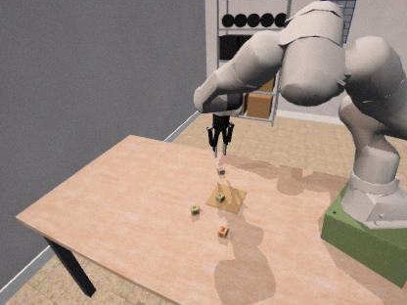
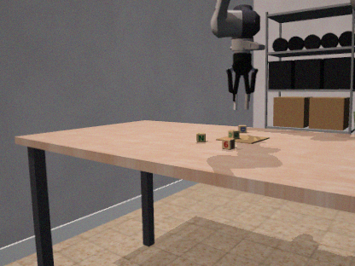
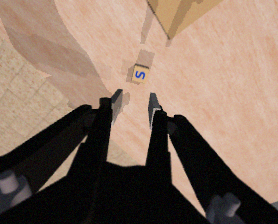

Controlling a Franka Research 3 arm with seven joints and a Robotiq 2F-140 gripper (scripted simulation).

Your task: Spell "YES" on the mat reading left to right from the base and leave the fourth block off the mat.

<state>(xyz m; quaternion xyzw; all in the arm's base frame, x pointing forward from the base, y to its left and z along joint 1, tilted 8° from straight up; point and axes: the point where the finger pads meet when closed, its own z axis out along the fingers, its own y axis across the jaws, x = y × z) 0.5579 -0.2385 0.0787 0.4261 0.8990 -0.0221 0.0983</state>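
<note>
My gripper hangs well above the table, fingers pointing down, partly open with nothing between them; it also shows in the side view and the wrist view. Below it, just off the mat's far corner, lies the block with a blue S. The tan mat lies flat, and a block with a green letter sits on it. The green N block and a block with a red letter lie off the mat.
The robot's green base stands at the table's right side. A shelf with boxes and black balls stands beyond the table. The arm's shadow falls across the mat area.
</note>
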